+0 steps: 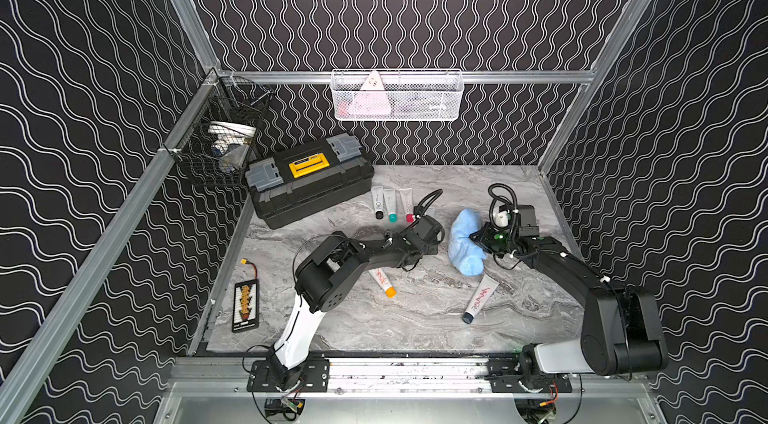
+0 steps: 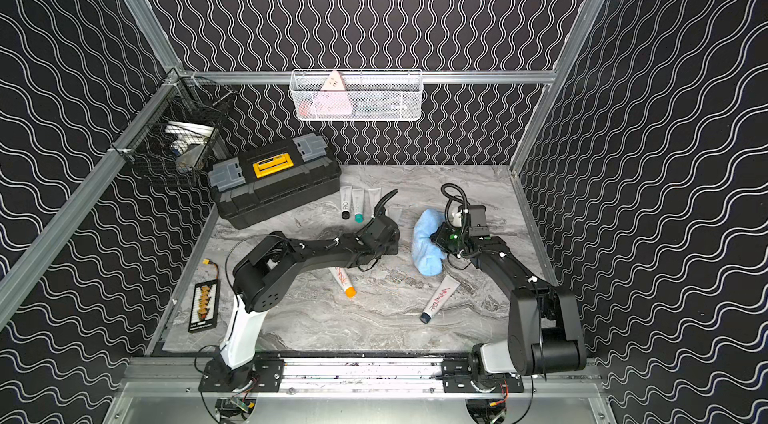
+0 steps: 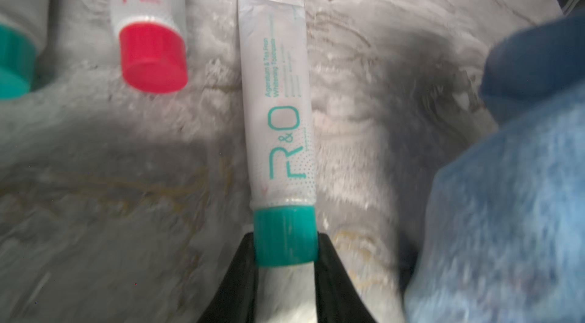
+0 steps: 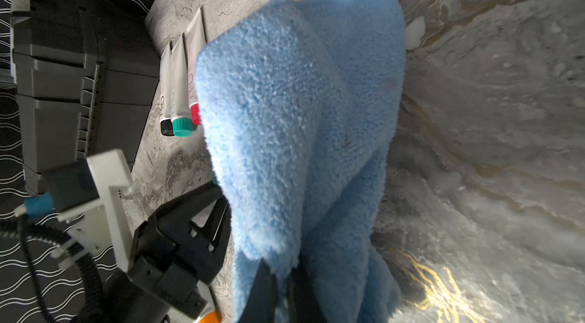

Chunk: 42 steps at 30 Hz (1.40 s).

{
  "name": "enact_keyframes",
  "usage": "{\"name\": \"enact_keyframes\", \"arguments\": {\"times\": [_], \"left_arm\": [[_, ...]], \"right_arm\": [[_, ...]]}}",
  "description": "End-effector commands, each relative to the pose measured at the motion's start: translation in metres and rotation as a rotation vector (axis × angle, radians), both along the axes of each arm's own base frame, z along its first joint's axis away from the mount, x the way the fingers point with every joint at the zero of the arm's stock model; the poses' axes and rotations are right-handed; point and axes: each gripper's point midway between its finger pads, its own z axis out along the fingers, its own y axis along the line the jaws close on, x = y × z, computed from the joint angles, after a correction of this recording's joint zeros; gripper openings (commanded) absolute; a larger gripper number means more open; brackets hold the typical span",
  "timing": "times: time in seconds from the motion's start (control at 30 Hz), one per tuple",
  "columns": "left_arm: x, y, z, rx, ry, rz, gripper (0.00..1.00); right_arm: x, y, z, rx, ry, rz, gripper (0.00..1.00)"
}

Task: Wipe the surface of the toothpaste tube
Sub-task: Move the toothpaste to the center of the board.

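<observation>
Left wrist view is showing the left tool (image 3: 286,244) clamping the teal cap of the toothpaste tube (image 3: 275,100), with 1 black finger pressing on each side. The white tube is carrying large teal "R&O" lettering and a smaller line reading roughly "Whitening Toothpaste"; the finer print is blurring out. The tube is stretching out over the marble counter (image 3: 126,210), just beside a red-capped tube (image 3: 148,21) with red "R&O" lettering and near the blue cloth (image 3: 506,210). Whether it is touching the counter I cannot tell. The right tool (image 4: 281,289) is pinching the cloth's lower folds. In a top view, 2 more tubes, an orange-capped tube (image 1: 384,283) and a dark-capped tube (image 1: 481,295), are lying nearer the arm bases, their red script unreadable.
</observation>
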Motion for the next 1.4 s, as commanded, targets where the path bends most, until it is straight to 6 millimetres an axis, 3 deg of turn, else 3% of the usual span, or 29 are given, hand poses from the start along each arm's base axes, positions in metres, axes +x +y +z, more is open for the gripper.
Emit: {"name": "enact_keyframes", "arguments": {"times": [0.0, 0.3, 0.57, 0.77, 1.03, 1.2, 1.37], "left_arm": [[0.013, 0.004, -0.005, 0.012, 0.02, 0.086, 0.15], [0.047, -0.003, -0.013, 0.003, 0.033, 0.177, 0.19], [0.063, -0.001, -0.025, -0.02, 0.06, 0.221, 0.22], [0.071, -0.005, -0.025, -0.018, 0.078, 0.189, 0.36], [0.073, -0.009, 0.004, -0.054, 0.028, 0.126, 0.53], [0.068, -0.01, 0.041, -0.064, -0.016, 0.068, 0.57], [0.051, 0.005, 0.081, -0.057, -0.059, 0.053, 0.56]], "right_arm": [[0.007, 0.007, 0.004, 0.042, -0.032, 0.019, 0.0], [0.007, 0.012, 0.006, 0.066, -0.038, 0.032, 0.0], [0.007, 0.015, 0.002, 0.088, -0.028, 0.046, 0.0], [0.008, 0.017, -0.002, 0.094, -0.021, 0.049, 0.0], [0.006, 0.017, -0.003, 0.086, -0.03, 0.064, 0.0], [0.005, 0.018, -0.004, 0.081, -0.028, 0.08, 0.0], [0.006, 0.016, -0.002, 0.084, -0.034, 0.063, 0.0]]}}
